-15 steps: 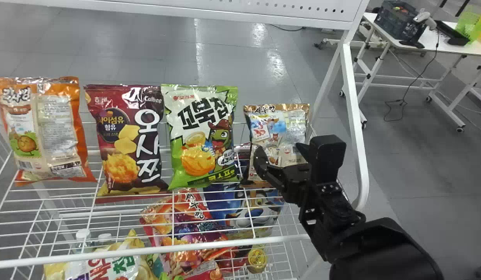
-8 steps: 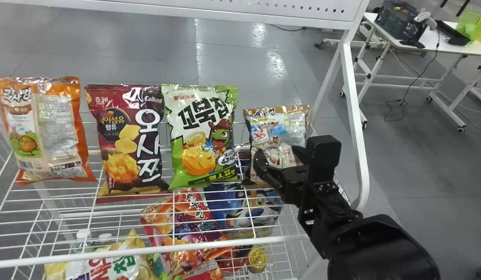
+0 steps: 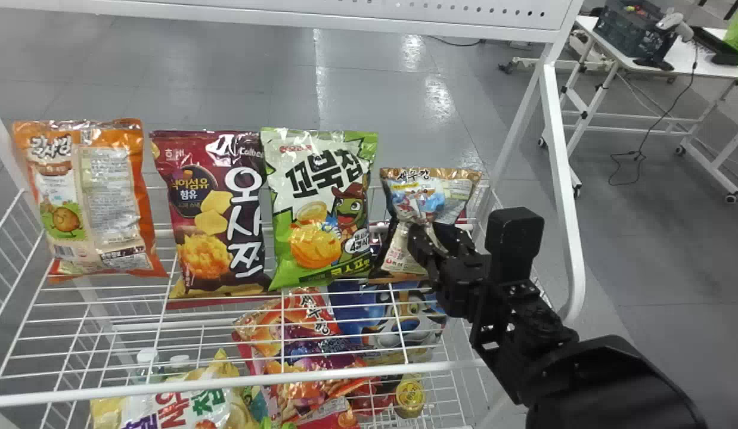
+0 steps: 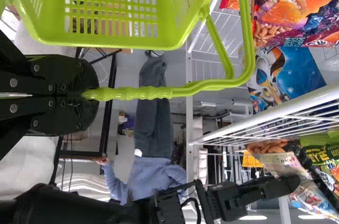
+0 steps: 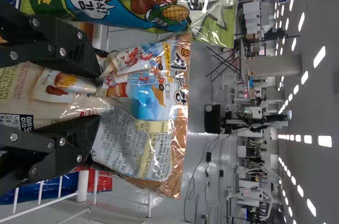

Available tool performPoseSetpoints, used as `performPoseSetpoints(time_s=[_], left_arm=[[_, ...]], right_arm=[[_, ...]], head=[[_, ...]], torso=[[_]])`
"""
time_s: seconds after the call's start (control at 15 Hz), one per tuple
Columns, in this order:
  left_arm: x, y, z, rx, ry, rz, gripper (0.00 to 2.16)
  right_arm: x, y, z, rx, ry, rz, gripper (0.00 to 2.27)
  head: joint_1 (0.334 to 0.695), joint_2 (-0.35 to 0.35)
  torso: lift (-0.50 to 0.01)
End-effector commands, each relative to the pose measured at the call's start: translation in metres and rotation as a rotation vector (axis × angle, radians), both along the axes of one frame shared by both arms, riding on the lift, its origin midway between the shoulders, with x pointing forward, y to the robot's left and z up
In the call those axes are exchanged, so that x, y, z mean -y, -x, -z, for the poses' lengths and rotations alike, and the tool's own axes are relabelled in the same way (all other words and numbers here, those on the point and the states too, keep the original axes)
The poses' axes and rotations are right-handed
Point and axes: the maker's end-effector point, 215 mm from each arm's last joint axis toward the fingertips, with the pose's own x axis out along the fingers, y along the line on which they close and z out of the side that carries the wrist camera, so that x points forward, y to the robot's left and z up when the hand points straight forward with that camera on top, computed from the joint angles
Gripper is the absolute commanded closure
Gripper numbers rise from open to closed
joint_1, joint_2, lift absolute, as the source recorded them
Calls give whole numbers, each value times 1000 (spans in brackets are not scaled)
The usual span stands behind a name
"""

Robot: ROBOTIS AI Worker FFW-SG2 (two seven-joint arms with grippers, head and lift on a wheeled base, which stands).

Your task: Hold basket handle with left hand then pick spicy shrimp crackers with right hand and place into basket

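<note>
On the rack's upper shelf at the right end, the spicy shrimp crackers bag [image 3: 425, 190] stands upright, its middle pinched and creased. My right gripper [image 3: 439, 239] is at the front of it, shut on its middle. In the right wrist view the bag [image 5: 151, 102] bunches up between the two fingers of my right gripper [image 5: 98, 97], which stand some way apart with the film folded in. In the left wrist view my left gripper [image 4: 90, 95] is shut on the handle [image 4: 143, 93] of the green basket [image 4: 111, 38].
A green snack bag [image 3: 321, 208] stands just left of the crackers, then a maroon bag [image 3: 211, 214] and an orange bag [image 3: 92, 196]. More snacks lie on the level below the wire shelf [image 3: 208, 310]. A white rack post [image 3: 563, 190] rises close to the right arm.
My right gripper's fingers have drawn together on the crackers bag, which has crumpled and narrowed at its middle. The head view has shifted a little, so the rack shows farther right.
</note>
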Motion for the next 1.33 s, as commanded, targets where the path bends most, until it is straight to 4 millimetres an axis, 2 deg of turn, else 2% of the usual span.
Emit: performPoseSetpoints(time_s=[0.0, 0.27, 0.47, 0.6, 1.0, 1.13, 1.27], left_arm=[[1, -1, -1, 2, 3, 1, 1895], [2, -1, -2, 4, 3, 4, 1895], [2, -3, -5, 17, -3, 6, 1895], [3, -4, -8, 27, -6, 8, 1895], [2, -4, -10, 39, -19, 12, 1892], [3, -4, -10, 44, -29, 18, 1895], [2, -3, -7, 39, -43, 20, 1895]], right_arm=[[3, 5, -12, 22, 4, 12, 1632], [32, 14, -27, 53, 48, 101, 1649], [36, 27, -47, 79, 45, 98, 1649], [30, 36, -55, 71, 34, 84, 1649], [-2, 69, -59, -20, 11, 14, 1649], [-6, 88, -60, -53, 19, -1, 1649], [-15, 114, -51, -142, 25, -32, 1649]], head=[[695, -166], [695, -186], [695, -225], [695, -233], [695, -206], [695, -189], [695, -186]], torso=[[-37], [-37], [-37], [-37], [-37], [-37], [-37]])
